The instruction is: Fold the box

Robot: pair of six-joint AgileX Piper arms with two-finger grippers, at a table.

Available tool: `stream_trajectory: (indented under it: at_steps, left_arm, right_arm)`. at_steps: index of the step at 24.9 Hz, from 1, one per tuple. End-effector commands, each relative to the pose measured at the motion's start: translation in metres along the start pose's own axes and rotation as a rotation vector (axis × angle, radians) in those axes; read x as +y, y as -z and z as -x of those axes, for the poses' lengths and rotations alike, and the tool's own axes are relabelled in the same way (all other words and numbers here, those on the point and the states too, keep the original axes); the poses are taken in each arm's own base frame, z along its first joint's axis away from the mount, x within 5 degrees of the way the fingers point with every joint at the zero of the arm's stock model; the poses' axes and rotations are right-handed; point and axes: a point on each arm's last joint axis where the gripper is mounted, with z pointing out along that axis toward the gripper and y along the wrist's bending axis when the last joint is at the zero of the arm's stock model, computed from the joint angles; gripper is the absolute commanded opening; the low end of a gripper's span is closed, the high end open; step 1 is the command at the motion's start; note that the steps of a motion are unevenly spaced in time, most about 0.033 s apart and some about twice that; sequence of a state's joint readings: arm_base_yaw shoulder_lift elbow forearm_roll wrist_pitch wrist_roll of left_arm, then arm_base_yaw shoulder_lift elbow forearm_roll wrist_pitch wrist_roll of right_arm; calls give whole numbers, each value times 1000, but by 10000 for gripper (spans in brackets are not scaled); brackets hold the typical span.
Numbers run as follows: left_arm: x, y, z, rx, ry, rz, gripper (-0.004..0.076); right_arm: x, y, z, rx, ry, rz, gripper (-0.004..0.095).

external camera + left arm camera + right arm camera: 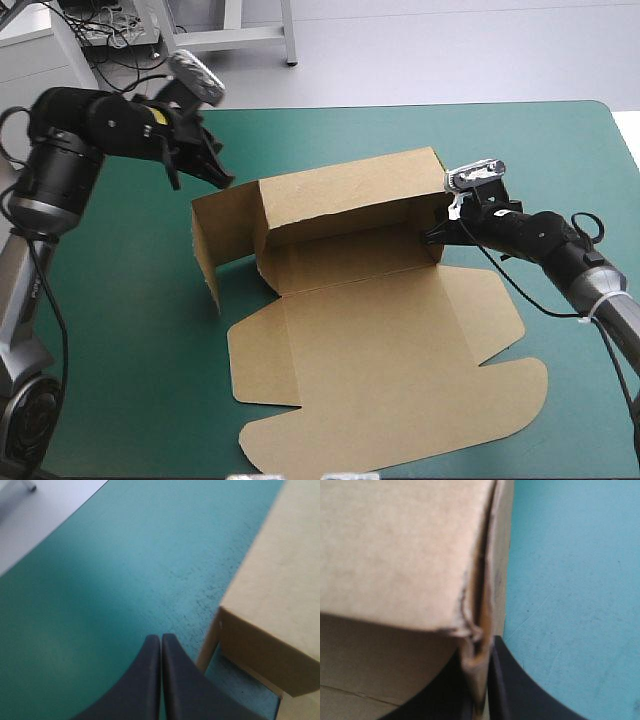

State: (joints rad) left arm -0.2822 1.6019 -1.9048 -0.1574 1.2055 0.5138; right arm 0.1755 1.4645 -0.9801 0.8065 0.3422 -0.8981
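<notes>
Teal-green cover (120, 300) bears the box (380, 340), its wall pinched in the right gripper (480, 652).

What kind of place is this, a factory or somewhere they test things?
Most likely a robotics test bench rather than a factory line: a lone table with a teal-green cover, the right claw pinching a wall of a half-folded brown box, the left claw shut beside it.

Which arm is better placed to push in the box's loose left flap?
Left. The left gripper, shut and empty, is near that flap; the right gripper is clamped on the box at its opposite end.
</notes>
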Motion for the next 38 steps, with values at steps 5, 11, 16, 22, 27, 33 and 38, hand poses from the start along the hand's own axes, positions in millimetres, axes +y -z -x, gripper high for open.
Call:
stream_trajectory:
  at_steps: [5, 11, 16, 22, 27, 33, 38]
  left_arm:
    - [82, 15, -48, -45, 593, 37, -8]
    - [108, -2, -102, 162, 707, 52, -8]
    - [105, -22, -124, 233, 733, 27, -8]
    - [105, -32, -133, 254, 741, 36, -8]
    - [104, -32, -133, 261, 734, 35, -8]
    - [103, -31, -135, 281, 723, 29, -8]
    - [101, -31, -136, 303, 725, 12, -8]
  right_arm:
    - [1, 13, 18, -75, -23, -2, -18]
    - [1, 13, 18, -75, -21, -3, -18]
    - [1, 13, 18, -75, -21, -3, -18]
    - [1, 13, 18, -73, -23, -1, -18]
    - [2, 20, 34, -86, -116, 13, -17]
    - [-4, 65, 87, 58, -166, -104, -6]
    - [0, 93, 113, 113, -204, -99, -6]
